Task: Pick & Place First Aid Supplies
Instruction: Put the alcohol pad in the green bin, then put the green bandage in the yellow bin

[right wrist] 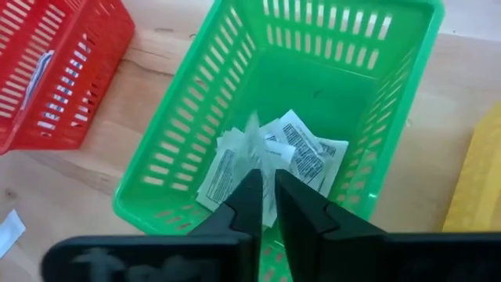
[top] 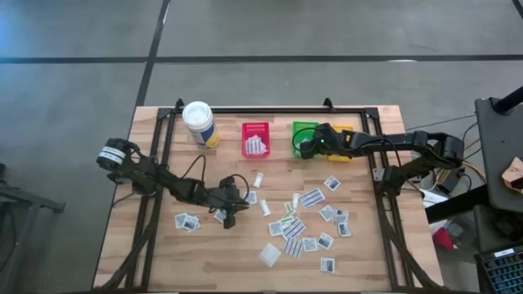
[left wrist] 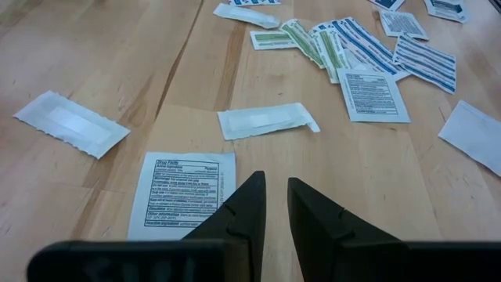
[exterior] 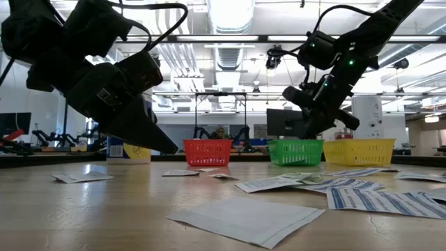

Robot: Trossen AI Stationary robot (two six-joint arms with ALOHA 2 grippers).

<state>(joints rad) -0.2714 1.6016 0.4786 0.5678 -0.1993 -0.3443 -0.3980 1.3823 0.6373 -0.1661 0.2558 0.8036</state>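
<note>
Many small white first aid packets (top: 298, 224) lie flat on the wooden table. My left gripper (left wrist: 270, 196) hovers low over them, open by a narrow gap with nothing between its fingers; a printed square packet (left wrist: 184, 196) lies just beside its tips. My right gripper (right wrist: 262, 184) points steeply down over the green bin (right wrist: 156, 196), its fingers a narrow gap apart. A blurred white packet (right wrist: 252, 141) shows right past its fingertips, above several packets (right wrist: 305, 153) on the bin's floor. My right gripper has the blurred white packet (right wrist: 250, 153) right at its fingertips, over the inside of the green bin. Whether the fingers touch it, I cannot tell.
The red bin (top: 255, 139), holding packets, stands left of the green bin (top: 304, 135), and a yellow bin (right wrist: 477, 180) stands to its right. A white canister (top: 198, 122) stands at the far left. Black frame rails (top: 159, 163) run along the table's sides.
</note>
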